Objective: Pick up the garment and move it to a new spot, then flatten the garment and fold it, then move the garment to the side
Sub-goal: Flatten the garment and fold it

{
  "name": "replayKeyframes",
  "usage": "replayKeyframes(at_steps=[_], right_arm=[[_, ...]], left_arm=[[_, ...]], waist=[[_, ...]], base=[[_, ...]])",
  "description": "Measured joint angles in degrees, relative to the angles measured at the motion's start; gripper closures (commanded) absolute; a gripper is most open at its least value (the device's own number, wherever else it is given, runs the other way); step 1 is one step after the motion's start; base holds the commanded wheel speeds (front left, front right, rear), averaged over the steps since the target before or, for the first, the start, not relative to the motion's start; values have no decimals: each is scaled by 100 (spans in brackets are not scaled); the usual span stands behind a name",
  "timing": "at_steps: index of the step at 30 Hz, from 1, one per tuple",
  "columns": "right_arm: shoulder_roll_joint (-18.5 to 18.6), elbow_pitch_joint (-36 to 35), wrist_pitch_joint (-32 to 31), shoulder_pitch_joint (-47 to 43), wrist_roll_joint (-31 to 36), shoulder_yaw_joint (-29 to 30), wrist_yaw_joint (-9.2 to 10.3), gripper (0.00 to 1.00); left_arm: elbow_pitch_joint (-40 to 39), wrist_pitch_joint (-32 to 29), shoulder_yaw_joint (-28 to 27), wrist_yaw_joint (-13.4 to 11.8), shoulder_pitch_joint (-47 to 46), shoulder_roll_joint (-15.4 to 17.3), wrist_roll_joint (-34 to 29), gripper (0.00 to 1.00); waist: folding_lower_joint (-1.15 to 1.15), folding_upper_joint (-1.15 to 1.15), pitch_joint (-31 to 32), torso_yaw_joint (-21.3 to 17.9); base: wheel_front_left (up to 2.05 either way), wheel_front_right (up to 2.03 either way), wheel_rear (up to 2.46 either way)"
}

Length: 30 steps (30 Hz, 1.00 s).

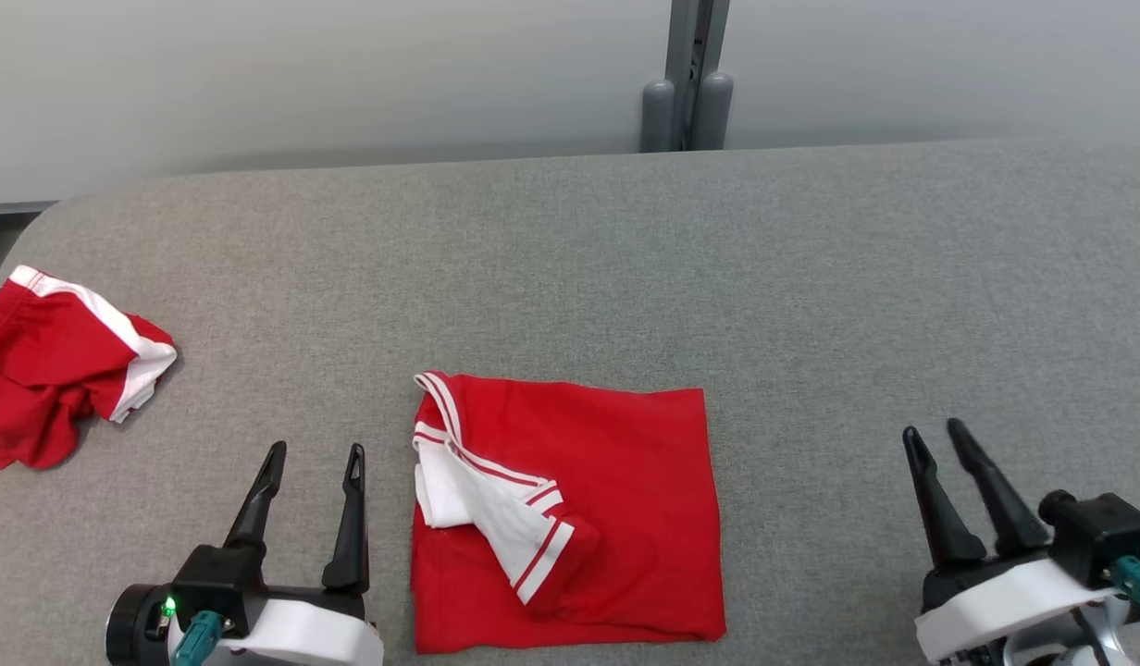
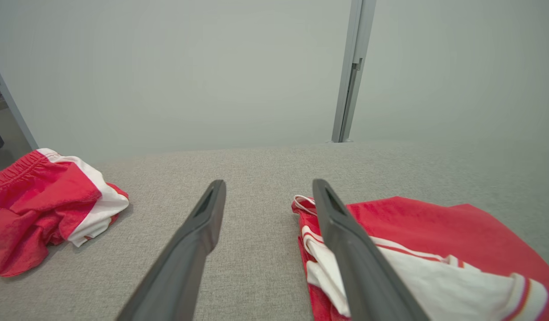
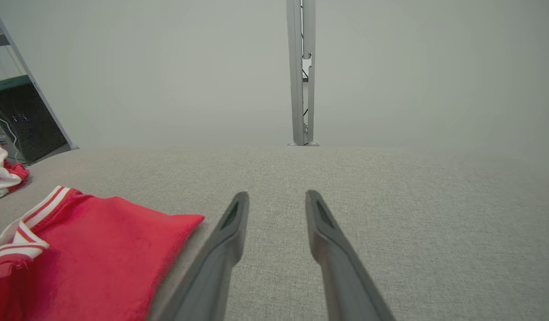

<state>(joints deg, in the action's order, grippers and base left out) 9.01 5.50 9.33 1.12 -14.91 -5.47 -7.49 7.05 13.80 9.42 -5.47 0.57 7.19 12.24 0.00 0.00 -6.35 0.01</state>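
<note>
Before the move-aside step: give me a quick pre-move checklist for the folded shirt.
1. Fold done: folded red shirt lies as a rough square, flat on the table. ok
2. Left end effector: open, empty, just off the shirt's left edge. ok
3. Right end effector: open, empty, well clear of the shirt's right edge. ok
4. White sleeve: lies loose on top, and might slide when the shirt is lifted. cannot tell
5. Left side as drop spot: crumpled red garment is already there. not ok
6. Right side as drop spot: bare table. ok
</note>
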Motion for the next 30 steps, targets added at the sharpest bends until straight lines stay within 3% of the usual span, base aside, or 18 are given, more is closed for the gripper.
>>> replayKeyframes(at_steps=[4, 9, 21, 30], right_arm=[[-19, 303, -23, 314, -46, -444, 0, 100], [-208, 1090, 99, 938, -266, -1633, 0, 100], [-526, 2548, 428, 1929, -960, -3253, 0, 100], [-606, 2767, 539, 2398, -1503, -4303, 0, 100]], left_arm=[[-24, 1, 43, 2, -137, 4, 0, 0], [0, 26, 96, 21, -341, -12, 1, 0], [147, 86, 157, 38, -514, -82, 49, 0], [207, 103, 201, 62, -584, -114, 51, 0]], waist=[[0, 0, -117, 83], [0, 0, -286, 319], [0, 0, -453, 759], [0, 0, -555, 785]], base=[[0, 0, 0], [0, 0, 0], [0, 0, 0], [0, 0, 0]])
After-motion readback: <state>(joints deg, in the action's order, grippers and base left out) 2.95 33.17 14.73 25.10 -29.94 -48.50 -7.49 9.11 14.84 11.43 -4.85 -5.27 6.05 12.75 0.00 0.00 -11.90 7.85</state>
